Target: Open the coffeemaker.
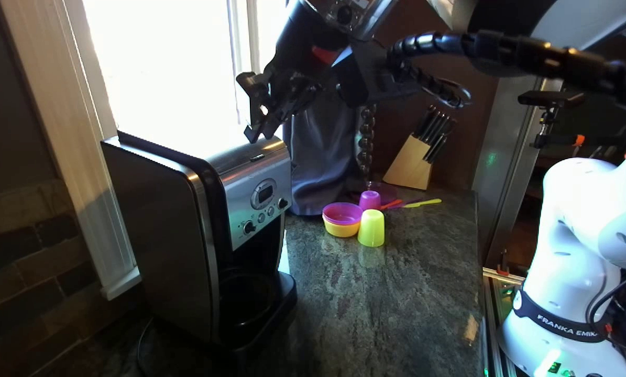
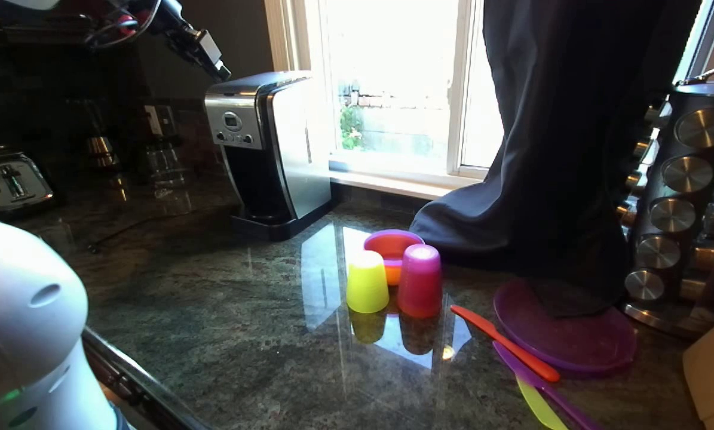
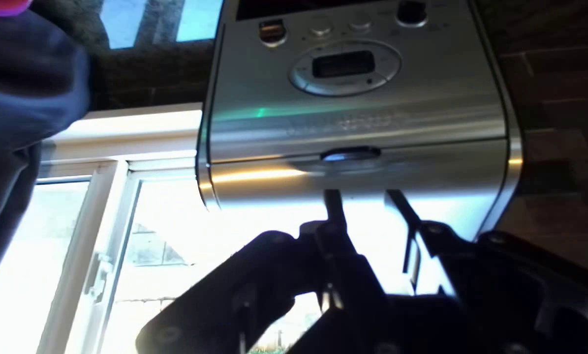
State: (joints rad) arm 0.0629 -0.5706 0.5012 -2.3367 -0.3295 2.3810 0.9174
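Note:
The coffeemaker is a tall black and brushed-silver machine that stands on the counter by the window. It shows in both exterior views (image 1: 161, 230) (image 2: 302, 149) and fills the upper part of the wrist view (image 3: 421, 103). Its top lid (image 3: 269, 179) lies shut, with a small dark notch (image 3: 351, 154) at the middle of its front seam. My gripper (image 3: 362, 194) is empty, its two fingers apart by a modest gap. In both exterior views the gripper (image 1: 260, 133) (image 2: 221, 74) is tilted down just above the lid's front edge. Whether the fingertips touch the lid, I cannot tell.
A dark cloth (image 1: 318, 157) hangs beside the coffeemaker. Stacked bowls (image 1: 342, 225), a yellow-green cup (image 1: 371, 229) and a pink cup (image 2: 420, 280) stand on the counter. A knife block (image 1: 409, 162), a spice rack (image 2: 670, 215) and a toaster (image 2: 13, 182) are farther off.

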